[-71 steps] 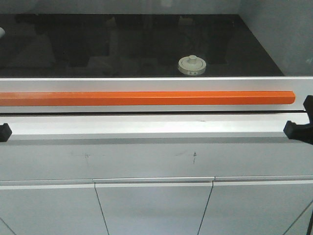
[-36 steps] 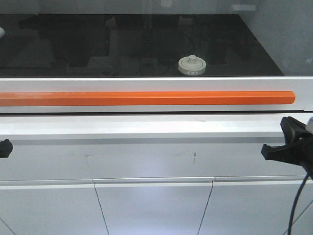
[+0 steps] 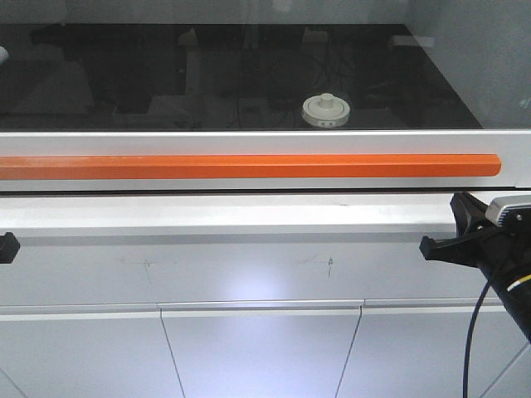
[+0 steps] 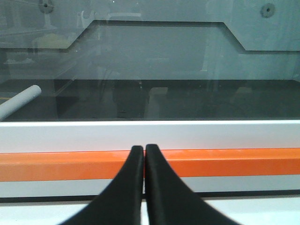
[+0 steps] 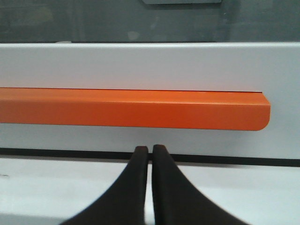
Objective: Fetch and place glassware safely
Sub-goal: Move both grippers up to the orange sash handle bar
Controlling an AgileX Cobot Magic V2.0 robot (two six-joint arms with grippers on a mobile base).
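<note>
The glassware, a squat clear jar with a cream-white knobbed lid point(image 3: 326, 110), stands on the black floor of a cabinet behind a glass sash. It does not show in the left wrist view, and only the top of its lid shows in the right one. My left gripper point(image 4: 144, 147) is shut and empty, pointing at the orange handle bar point(image 4: 225, 164); only its tip shows at the far left of the front view point(image 3: 4, 247). My right gripper point(image 5: 150, 147) is shut and empty, just below the bar's right end point(image 5: 253, 112). In the front view it point(image 3: 427, 247) is at the right, in front of the white ledge.
The orange bar point(image 3: 249, 166) runs across the white sash frame point(image 3: 249, 141). A white ledge point(image 3: 249, 214) lies below it, with grey cabinet doors point(image 3: 261, 348) underneath. A white tube point(image 4: 18, 101) lies inside the cabinet at the left.
My right gripper has moved left and further into the front view. My left gripper has dropped a little. The jar has not moved.
</note>
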